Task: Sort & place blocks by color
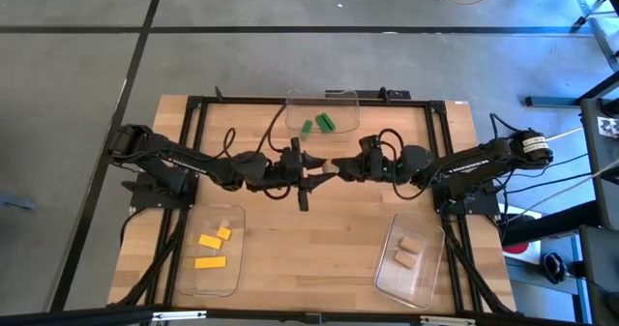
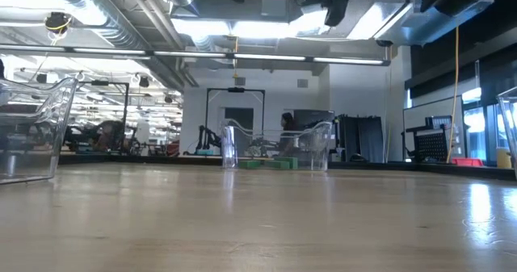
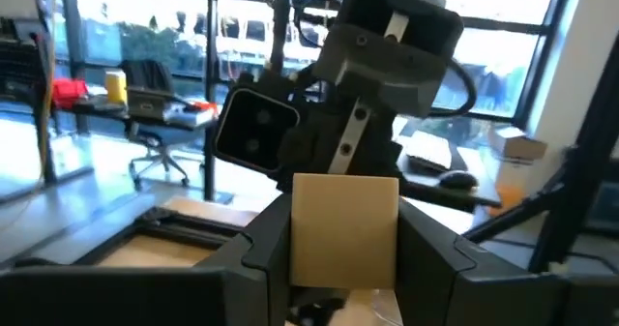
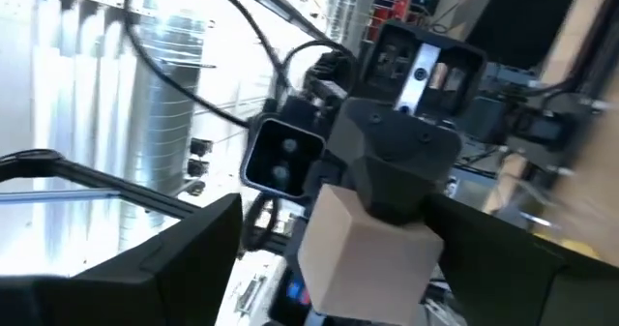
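Both arms stretched in toward table centre, held up off the surface, wrists nearly level, tips facing each other. Left end effector (image 1: 311,180) and right end effector (image 1: 327,172) meet almost tip to tip, just beside each other. Both sets of fingers closed around one tan block (image 3: 344,231), each gripping an end.

Yellow (image 1: 210,241), green (image 1: 325,123), tan blocks (image 1: 407,246)

yellow blocks (image 1: 212,248), green blocks (image 1: 319,124), tan blocks (image 1: 407,251)
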Tool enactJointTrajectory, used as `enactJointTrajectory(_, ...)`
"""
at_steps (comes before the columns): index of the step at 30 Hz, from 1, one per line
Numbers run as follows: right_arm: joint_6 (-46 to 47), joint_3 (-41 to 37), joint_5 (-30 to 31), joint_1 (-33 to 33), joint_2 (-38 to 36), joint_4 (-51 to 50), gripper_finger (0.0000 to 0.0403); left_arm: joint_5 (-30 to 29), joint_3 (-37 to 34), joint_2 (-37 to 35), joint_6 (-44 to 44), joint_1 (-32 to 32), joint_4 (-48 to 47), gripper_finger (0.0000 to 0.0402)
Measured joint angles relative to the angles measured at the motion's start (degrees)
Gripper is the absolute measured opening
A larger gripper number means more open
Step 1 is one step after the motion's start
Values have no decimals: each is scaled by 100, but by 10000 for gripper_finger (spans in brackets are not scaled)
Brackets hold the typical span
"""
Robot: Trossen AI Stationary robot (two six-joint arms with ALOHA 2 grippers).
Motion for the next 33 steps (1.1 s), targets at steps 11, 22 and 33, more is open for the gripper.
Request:
enactJointTrajectory(11, 184, 11, 7, -2, 10, -284, 204, -113, -5, 15, 48, 43, 29, 120)
enactJointTrajectory(22, 406, 11, -2, 0, -1, -279, 149, -107, -7, 13, 540, 61, 35, 121)
enactJointTrajectory(33, 0, 15, -397, -63, -23, -281, 137, -3, -16, -401, -21, 63, -789, 232)
